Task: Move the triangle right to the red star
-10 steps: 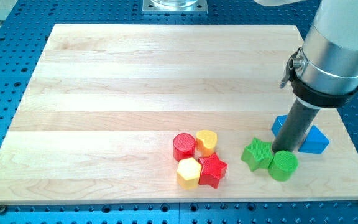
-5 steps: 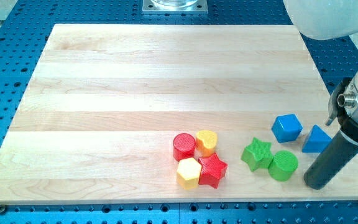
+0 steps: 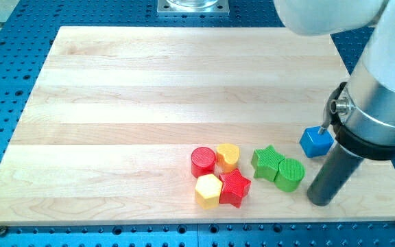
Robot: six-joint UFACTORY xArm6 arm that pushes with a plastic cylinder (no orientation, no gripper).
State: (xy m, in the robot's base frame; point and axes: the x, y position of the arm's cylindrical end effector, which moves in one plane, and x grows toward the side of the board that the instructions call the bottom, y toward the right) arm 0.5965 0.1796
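Wooden board (image 3: 149, 82), blocks low on the view's right. Rod tip (image 3: 319, 202) sits right of green cylinder (image 3: 290, 174); no pincer fitted. Triangle hidden, likely behind rod; red star (image 3: 235, 188) lies well left.

The scene was brightly and evenly lit from overhead, colours crisp and focus sharp across the wooden board (image 3: 149, 103). Shadows were short and soft under the blocks. The arm's pale housing (image 3: 328, 14) looked overexposed near the view's top, slightly blurred.
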